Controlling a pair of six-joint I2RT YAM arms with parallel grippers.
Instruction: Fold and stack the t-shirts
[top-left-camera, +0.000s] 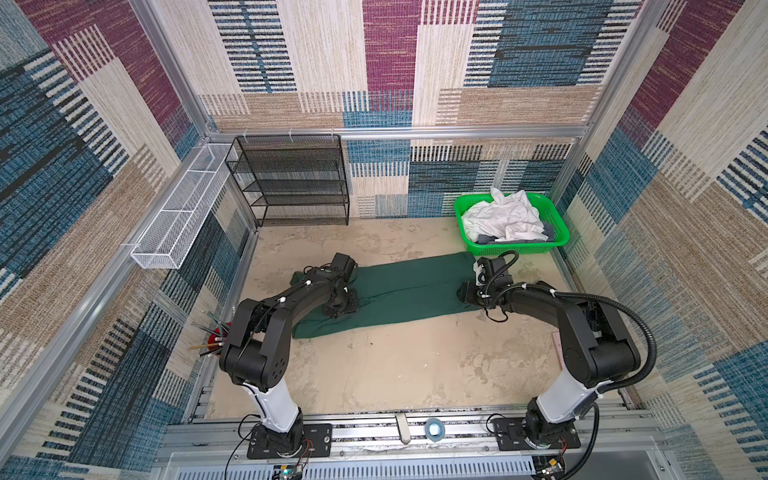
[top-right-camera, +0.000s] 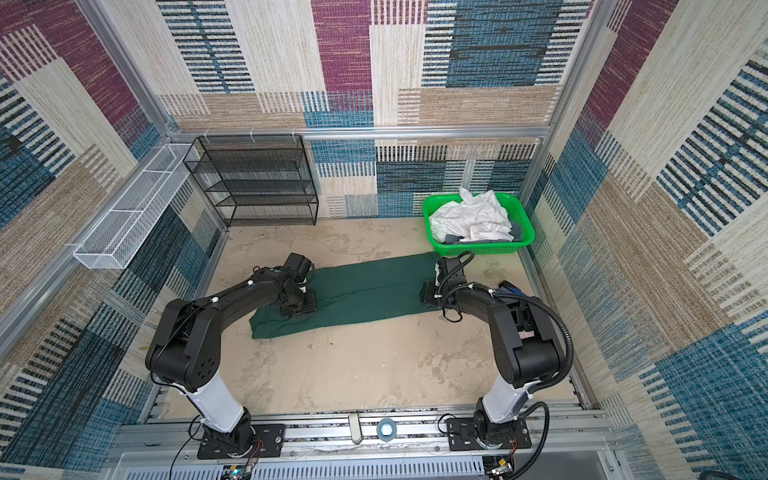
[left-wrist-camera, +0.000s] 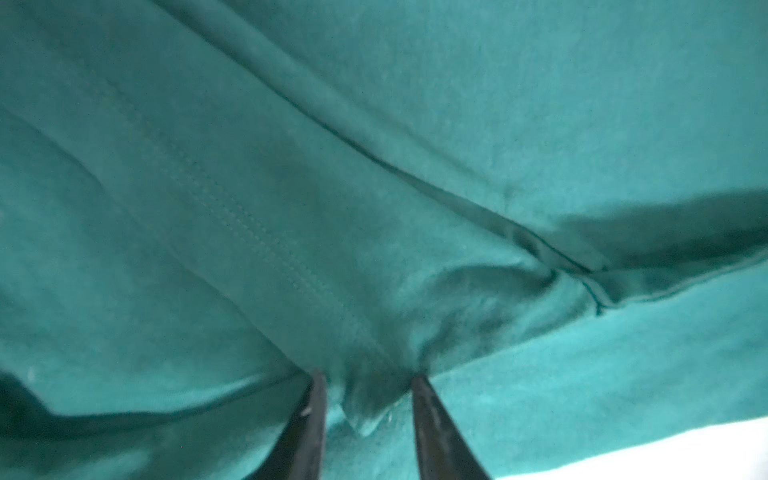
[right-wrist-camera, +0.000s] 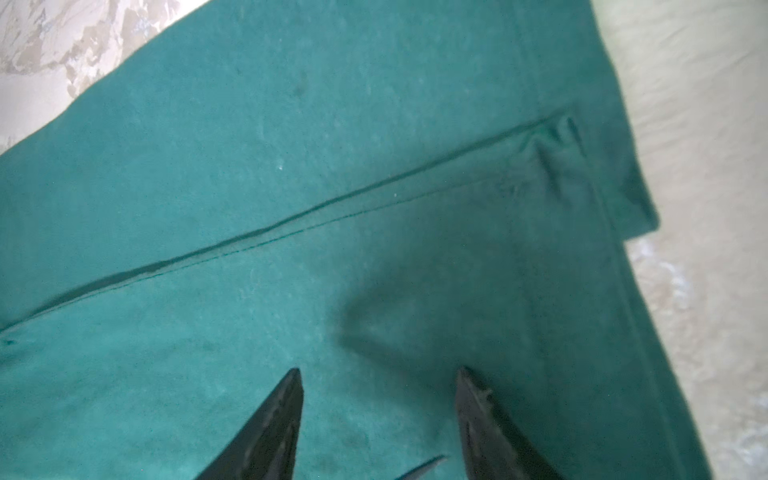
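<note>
Left wrist view: the left gripper pinches a ridge of the dark green t-shirt, a long strip just beside the basket. Over it the right gripper stands spread, empty; it likely must grip before folding crosswise.

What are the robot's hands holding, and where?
The left gripper pinches a bunched fold of the dark green t-shirt; the right gripper is open, holding nothing.
</note>
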